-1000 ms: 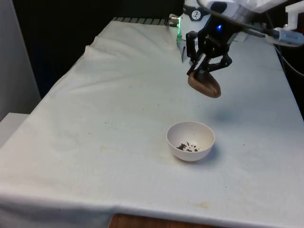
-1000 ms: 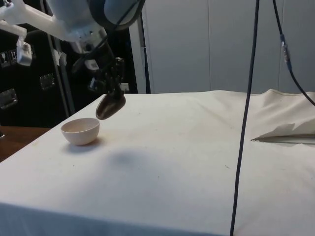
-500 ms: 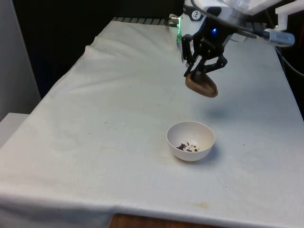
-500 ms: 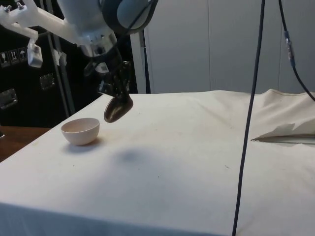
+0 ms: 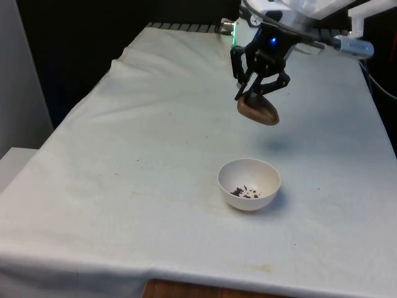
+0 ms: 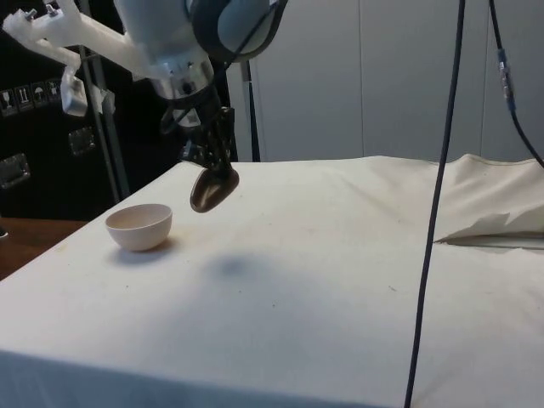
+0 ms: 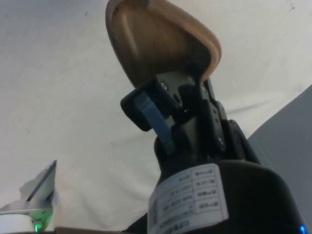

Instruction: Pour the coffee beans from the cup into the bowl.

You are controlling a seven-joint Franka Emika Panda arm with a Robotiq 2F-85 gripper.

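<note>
Wood, smooth and rounded: the small brown wooden cup (image 5: 257, 110) looks light and stiff, and its slick curved wall is best pinched at the rim, as the black two-finger hand (image 5: 260, 93) clamps it now. It hangs tilted above the white-clothed bench (image 5: 124, 161), beyond the round white bowl (image 5: 249, 184), which holds dark coffee beans (image 5: 246, 192).

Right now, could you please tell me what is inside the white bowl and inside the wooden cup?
The white bowl holds a small scatter of dark coffee beans at its bottom. The wooden cup, tilted in the tool, shows bare wood; its deepest part is hidden behind the fingers.
</note>
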